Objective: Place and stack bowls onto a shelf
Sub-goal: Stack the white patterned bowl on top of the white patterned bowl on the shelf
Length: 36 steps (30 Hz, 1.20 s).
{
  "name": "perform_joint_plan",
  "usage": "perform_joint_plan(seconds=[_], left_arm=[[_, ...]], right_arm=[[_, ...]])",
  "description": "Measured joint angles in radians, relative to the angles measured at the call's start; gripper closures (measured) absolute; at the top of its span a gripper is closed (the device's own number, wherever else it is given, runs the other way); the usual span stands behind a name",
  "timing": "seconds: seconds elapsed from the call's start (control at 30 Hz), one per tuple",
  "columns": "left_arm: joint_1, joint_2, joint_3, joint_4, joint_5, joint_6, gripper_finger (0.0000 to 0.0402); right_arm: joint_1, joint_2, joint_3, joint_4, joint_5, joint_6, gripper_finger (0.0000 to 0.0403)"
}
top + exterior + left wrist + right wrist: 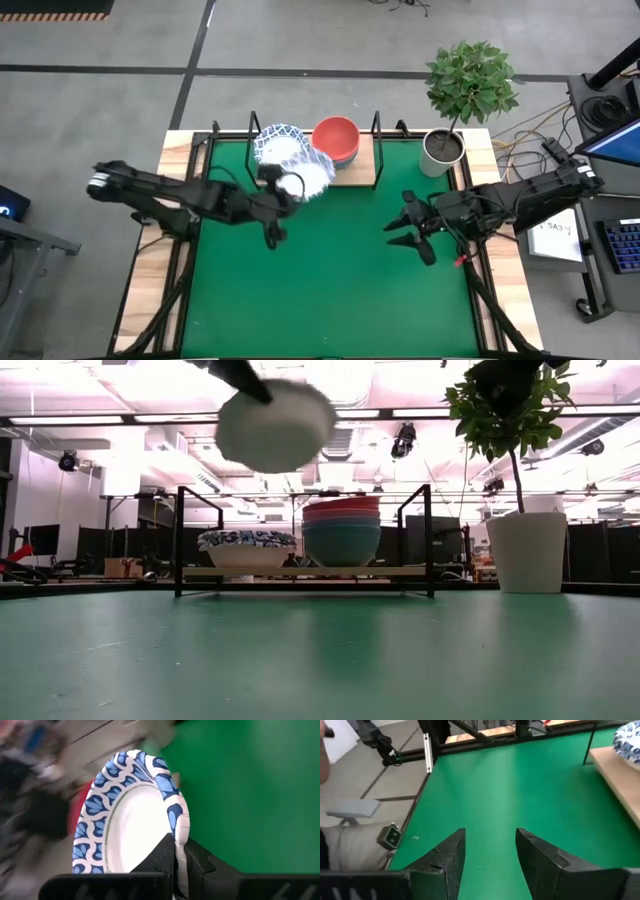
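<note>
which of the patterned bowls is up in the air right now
The patterned bowl clamped by its rim in the left gripper, high above the shelf; the other patterned bowl sits on it.

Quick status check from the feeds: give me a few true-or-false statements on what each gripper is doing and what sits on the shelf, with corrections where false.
1. The left gripper is shut on the rim of a patterned white bowl. True.
2. That bowl rests on the green mat. False: the low view shows it held in the air, above shelf height.
3. The right gripper holds a red bowl. False: its fingers are open and empty over the mat.
4. The shelf carries a patterned bowl beside a coloured stack topped by red. True.
</note>
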Motion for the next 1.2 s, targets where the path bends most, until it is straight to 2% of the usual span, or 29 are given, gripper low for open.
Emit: perform_joint_plan(seconds=[0.07,0.33,0.47,0.53,0.7,0.97,1.2], left_arm=[[0.038,-0.028,-0.008,-0.048,-0.055,0.0,0.0401],[0.321,-0.007,-0.096,-0.033,-0.059,-0.001,0.0402],[0.421,0.023,-0.119,0.048,0.019,0.01,0.0401],[0.443,0.036,-0.119,0.069,0.053,0.016,0.0401],[0.471,0.065,-0.12,0.082,0.056,0.015,0.0389],[0.478,0.107,-0.119,0.078,0.056,-0.014,0.0334],[0.461,0.091,-0.115,0.055,0.085,-0.073,0.0286]], right_arm=[[0.0,0.005,-0.007,0.01,0.016,-0.019,0.0241],[0.0,0.078,-0.027,0.059,0.019,-0.028,0.0243],[0.0,0.116,-0.028,0.081,0.019,-0.019,0.0241],[0.0,0.132,-0.028,0.082,0.019,-0.009,0.0241],[0.0,0.164,-0.028,0.096,0.018,-0.002,0.0241],[0.0,0.194,-0.028,0.109,0.018,0.01,0.0241],[0.0,0.193,-0.028,0.111,0.018,0.019,0.0241]])
